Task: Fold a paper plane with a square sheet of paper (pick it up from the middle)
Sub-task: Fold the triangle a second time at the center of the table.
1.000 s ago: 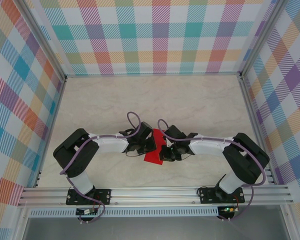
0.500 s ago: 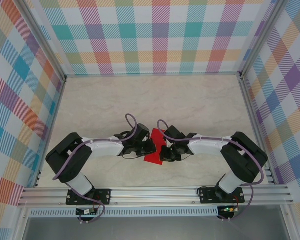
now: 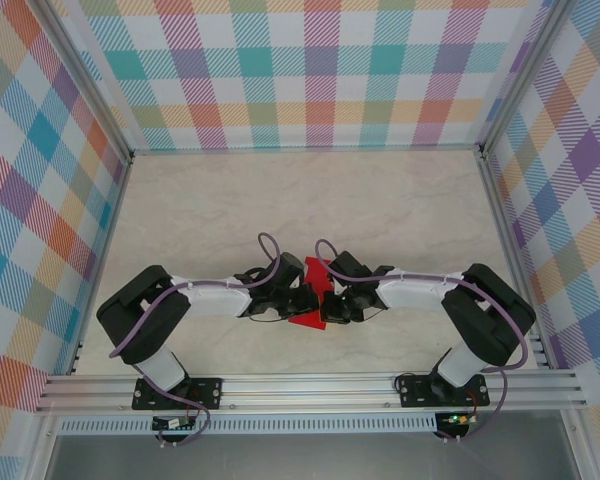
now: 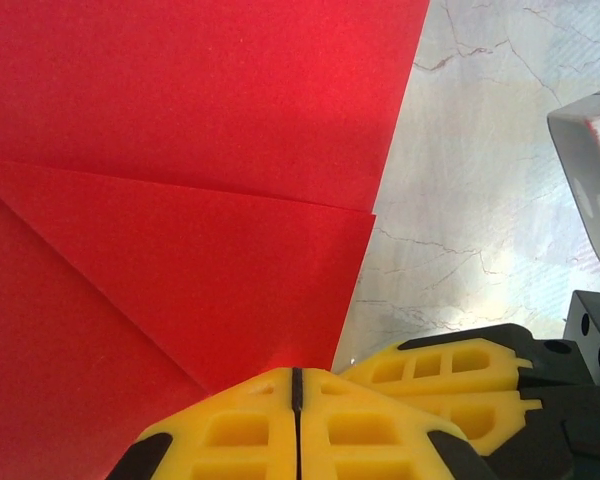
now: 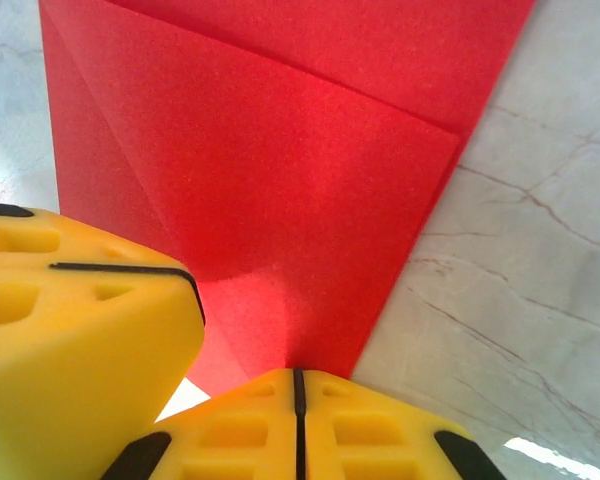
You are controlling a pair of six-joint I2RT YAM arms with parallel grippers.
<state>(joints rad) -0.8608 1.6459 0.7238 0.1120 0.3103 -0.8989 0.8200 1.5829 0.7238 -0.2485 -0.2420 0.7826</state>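
Note:
The square sheet of paper [image 3: 307,319] lies folded on the table between the two arms, bright red with layered flaps and diagonal creases [image 4: 180,150] [image 5: 280,150]. My left gripper [image 3: 305,298] is shut, its yellow fingertips [image 4: 296,372] resting on the paper's near part by a folded edge. My right gripper [image 3: 330,305] is shut too, its tips [image 5: 298,372] set on the paper's lower corner. The two grippers stand tip to tip: the right one's fingers [image 4: 450,375] show in the left wrist view, the left one's fingers [image 5: 80,330] in the right wrist view. Much of the paper is hidden under them from above.
The marble-patterned table [image 3: 310,200] stretches bare behind the grippers. Checked walls [image 3: 310,70] close it on three sides. An aluminium rail [image 3: 310,388] carries both arm bases along the near edge.
My left gripper has slid right, further over the red paper toward the right gripper, covering more of it. The right arm has stayed in place.

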